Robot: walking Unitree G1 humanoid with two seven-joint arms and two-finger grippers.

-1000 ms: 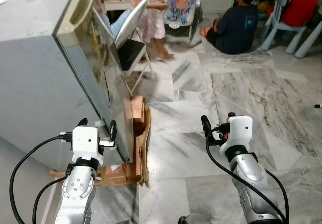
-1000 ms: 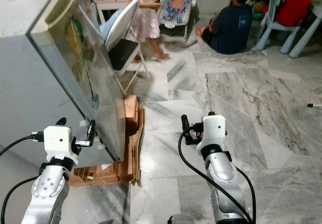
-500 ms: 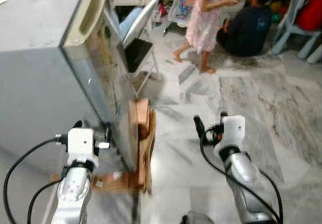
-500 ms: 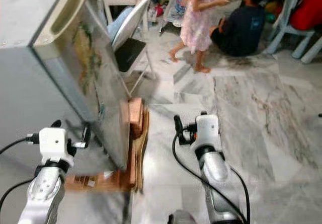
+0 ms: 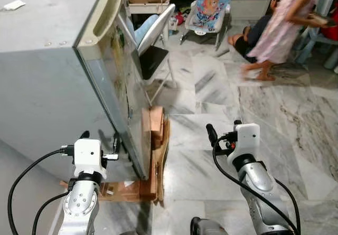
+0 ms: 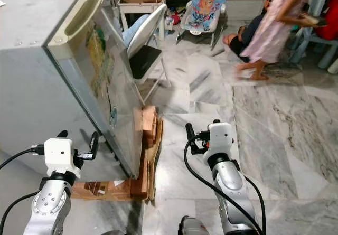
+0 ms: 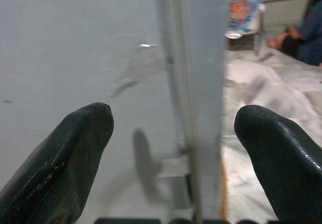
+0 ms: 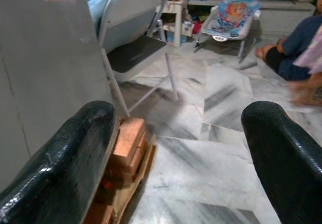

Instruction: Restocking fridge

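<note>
Grey fridge [image 5: 47, 71] on marble floor [image 5: 211, 113]; left tool [image 5: 100, 140], right tool [image 5: 222, 134] both spread, empty.

1. The floor [image 5: 222, 92] is grey-veined marble tile, brightly lit.
2. A folding chair [image 5: 153, 39] with a black seat stands beyond the grey cabinet side.
3. A baby bouncer [image 5: 208, 8] sits further back, near a low shelf.
4. Wooden blocks [image 5: 155, 127] and cardboard [image 5: 124, 190] lie on the floor.
5. A person in a pink dress [image 5: 282, 26] walks past, blurred; another sits on the floor behind.
</note>
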